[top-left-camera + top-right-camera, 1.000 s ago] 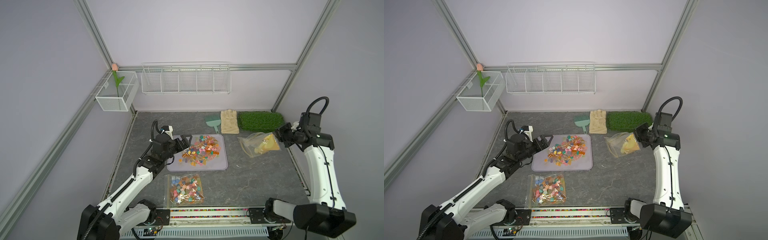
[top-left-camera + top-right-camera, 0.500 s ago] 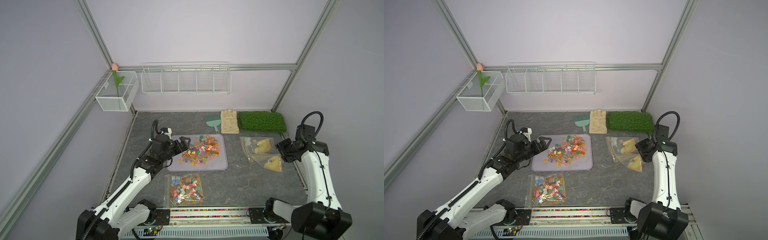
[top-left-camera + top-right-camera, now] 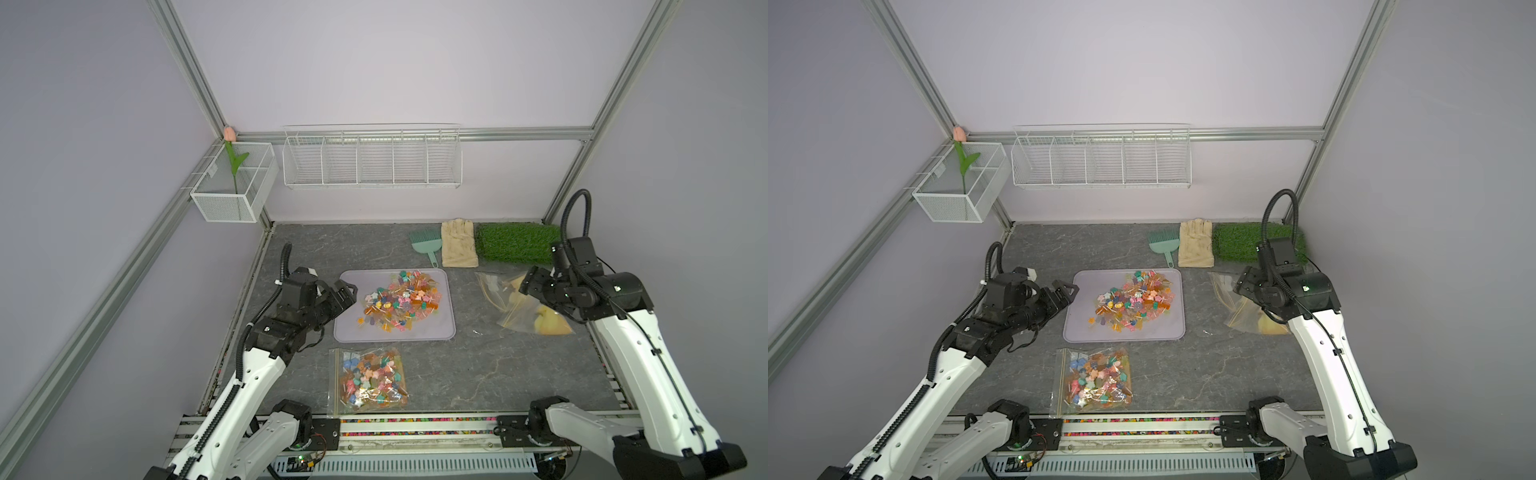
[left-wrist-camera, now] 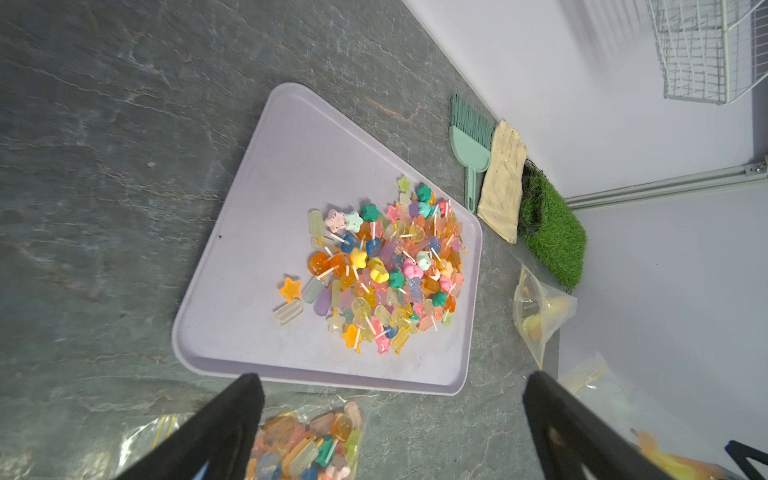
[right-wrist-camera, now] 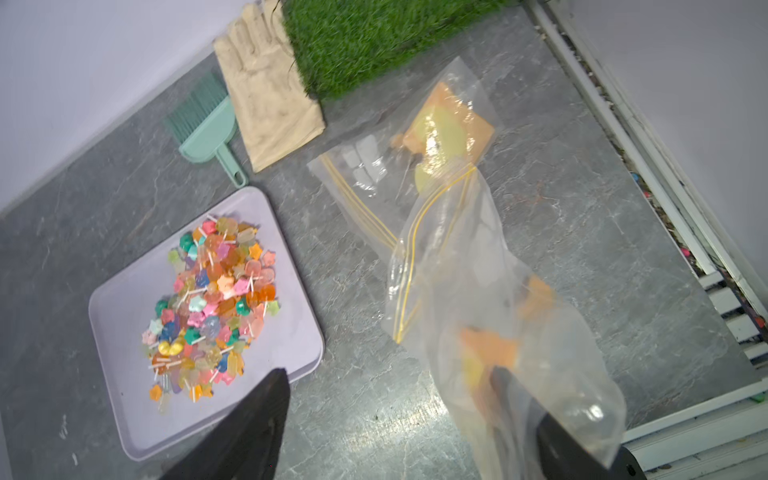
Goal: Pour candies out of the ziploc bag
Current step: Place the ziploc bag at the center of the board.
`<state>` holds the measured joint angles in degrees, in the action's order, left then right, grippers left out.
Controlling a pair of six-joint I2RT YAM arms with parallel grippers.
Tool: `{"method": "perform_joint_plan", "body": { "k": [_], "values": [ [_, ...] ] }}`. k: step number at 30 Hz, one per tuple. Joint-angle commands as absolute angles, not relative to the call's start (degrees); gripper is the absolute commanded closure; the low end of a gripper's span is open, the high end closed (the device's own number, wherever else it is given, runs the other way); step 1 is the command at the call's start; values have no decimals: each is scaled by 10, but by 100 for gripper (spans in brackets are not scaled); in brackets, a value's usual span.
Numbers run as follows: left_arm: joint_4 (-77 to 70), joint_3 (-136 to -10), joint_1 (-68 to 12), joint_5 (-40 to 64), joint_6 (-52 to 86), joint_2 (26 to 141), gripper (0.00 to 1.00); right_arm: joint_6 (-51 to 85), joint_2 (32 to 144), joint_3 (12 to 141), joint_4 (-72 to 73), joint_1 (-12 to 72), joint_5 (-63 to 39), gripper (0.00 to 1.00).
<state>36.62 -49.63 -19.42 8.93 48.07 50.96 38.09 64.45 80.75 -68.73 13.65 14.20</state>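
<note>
left gripper (image 3: 347,296): jaws spread wide and empty, by the left edge of the lilac tray (image 3: 415,336). right gripper (image 3: 527,286): jaws parted, a clear ziploc bag (image 5: 478,291) draped against one. candies (image 3: 401,301) lie heaped on the tray, mid-frame; more fill a second bag (image 3: 368,380) below it.

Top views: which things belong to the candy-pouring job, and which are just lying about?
Job: candies, tray, full candy bag, two clear bags by the right pincer.
Lying about: brush, glove, turf, wire rack, mesh basket, tulip.
</note>
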Motion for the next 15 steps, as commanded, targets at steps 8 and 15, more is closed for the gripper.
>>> {"method": "perform_joint_plan", "body": {
  "k": [8, 15],
  "values": [
    [418, -513, -187, 78, 479, 460, 0, 339, 676, 733, -613, 83, 175, 11],
    [340, -475, -187, 137, 489, 482, 0, 294, 791, 693, -602, -41, 79, 10]
  ]
}}
